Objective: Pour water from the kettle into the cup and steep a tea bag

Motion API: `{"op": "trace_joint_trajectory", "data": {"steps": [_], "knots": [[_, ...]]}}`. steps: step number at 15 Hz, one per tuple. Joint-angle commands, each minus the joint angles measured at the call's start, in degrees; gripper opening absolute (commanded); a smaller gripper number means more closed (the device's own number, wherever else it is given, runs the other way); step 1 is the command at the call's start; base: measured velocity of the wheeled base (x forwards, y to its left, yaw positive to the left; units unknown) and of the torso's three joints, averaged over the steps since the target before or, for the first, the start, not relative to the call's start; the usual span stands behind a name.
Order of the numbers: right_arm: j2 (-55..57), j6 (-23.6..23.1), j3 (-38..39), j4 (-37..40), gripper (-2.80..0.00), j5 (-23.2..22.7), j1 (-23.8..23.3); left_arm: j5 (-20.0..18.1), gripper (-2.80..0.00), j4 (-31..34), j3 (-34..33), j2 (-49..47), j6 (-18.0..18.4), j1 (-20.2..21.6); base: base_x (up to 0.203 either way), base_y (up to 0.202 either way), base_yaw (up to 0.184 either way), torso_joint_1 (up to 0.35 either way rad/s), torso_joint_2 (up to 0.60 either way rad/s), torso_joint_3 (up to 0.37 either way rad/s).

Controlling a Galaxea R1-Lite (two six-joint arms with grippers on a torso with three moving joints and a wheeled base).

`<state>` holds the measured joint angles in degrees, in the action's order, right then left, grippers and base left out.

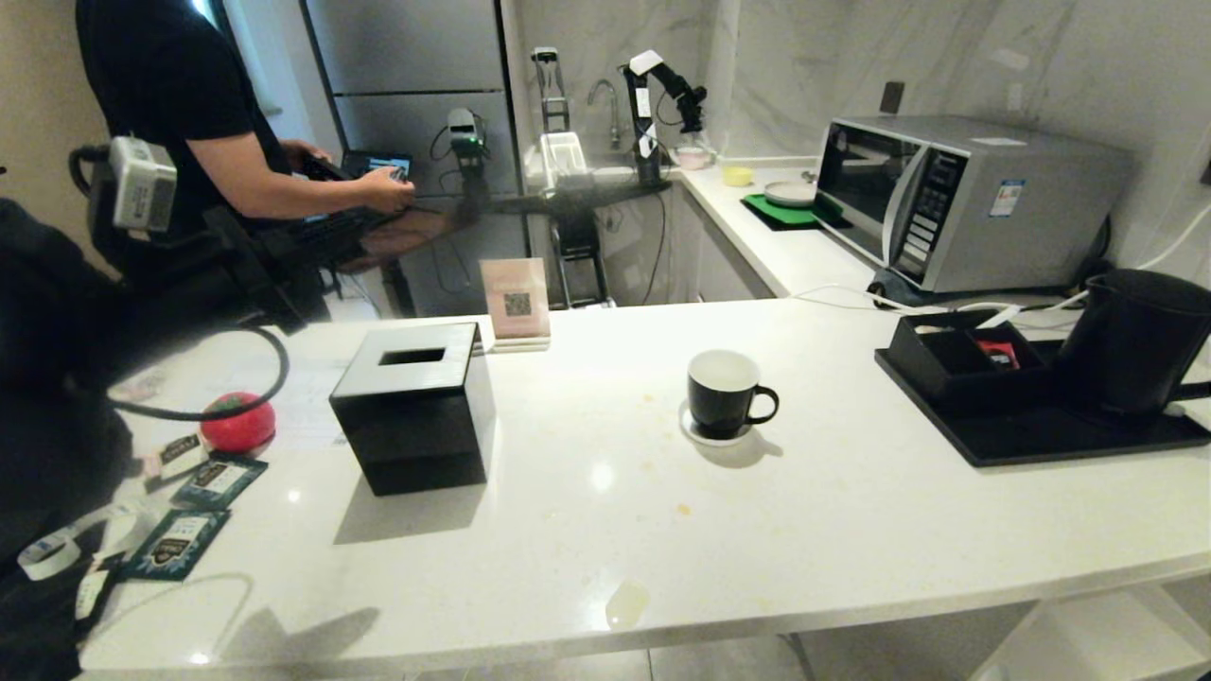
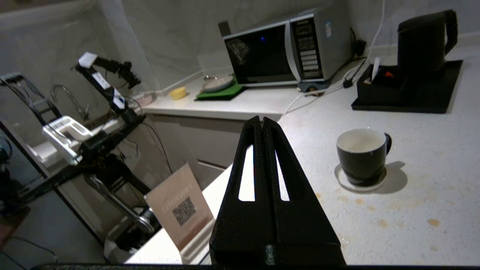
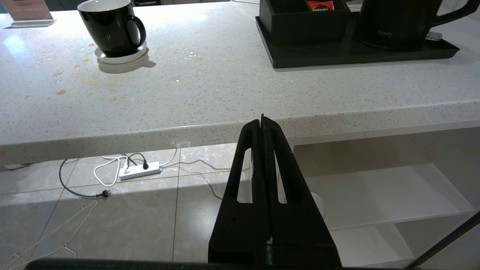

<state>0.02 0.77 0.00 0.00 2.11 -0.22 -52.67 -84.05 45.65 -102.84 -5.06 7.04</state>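
At the far left of the head view the left arm filled the edge of the frame as a dark mass, with a black cable looping out over the white counter (image 1: pixel 605 530). In its wrist view the left gripper (image 2: pixel 263 122) had its 2 fingers pressed flat together with nothing between them, raised above the counter and aimed to the left of the cup. Below the arm, in the lower left of the head view, 2 dark teal sachets (image 1: pixel 194 511) lay flat, with a red round object (image 1: pixel 237 423) just above them. No mesh tea bag could be made out among them. A person in a black shirt (image 1: pixel 170 85) stood in the upper left, hands at a laptop. A black tissue box (image 1: pixel 416 407) sat left of centre, and a pink QR-code card (image 1: pixel 516 301) stood just behind it.

The cup (image 1: pixel 724 392) stood upright on its white saucer (image 1: pixel 695 432) right of centre, handle turned to the right, white inside showing. In the upper right sat a silver microwave (image 1: pixel 956 199). At the right edge the kettle (image 1: pixel 1135 340) stood upright on a black tray (image 1: pixel 1041 430), beside a black organiser box (image 1: pixel 956 355) holding a red packet.

The right gripper (image 3: pixel 262 122) was out of the head view; its wrist view showed its 2 fingers closed together, empty, held a little higher than the counter top.
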Motion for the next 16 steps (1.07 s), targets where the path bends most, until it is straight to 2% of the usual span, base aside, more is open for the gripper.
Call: {"op": "trace_joint_trajectory", "data": {"steps": [1,6,12,14,16], "knots": [[0.0,0.0,0.0,0.0,-2.80,0.0,0.0,-0.2,-2.80,-0.5,-2.3,4.7,0.0,-0.3,0.000,0.000,0.000,0.000,0.00,0.000],[0.0,0.0,0.0,0.0,-2.80,0.0,0.0,1.7,-2.80,-0.3,-12.0,16.5,0.0,0.2,0.000,0.000,0.000,0.000,0.00,0.000],[0.0,0.0,0.0,0.0,-2.80,0.0,0.0,3.0,-2.80,-0.2,-34.4,32.2,0.1,4.9,0.000,0.000,0.000,0.000,0.00,0.000],[0.0,0.0,0.0,0.0,-2.80,0.0,0.0,5.2,-2.80,-0.1,-42.6,38.2,0.1,5.5,0.000,0.000,0.000,0.000,0.00,0.000],[0.0,0.0,0.0,0.0,-2.80,0.0,0.0,7.9,-2.80,5.0,-45.6,45.9,-0.3,5.6,0.000,0.000,0.000,0.000,0.00,0.000]]}}
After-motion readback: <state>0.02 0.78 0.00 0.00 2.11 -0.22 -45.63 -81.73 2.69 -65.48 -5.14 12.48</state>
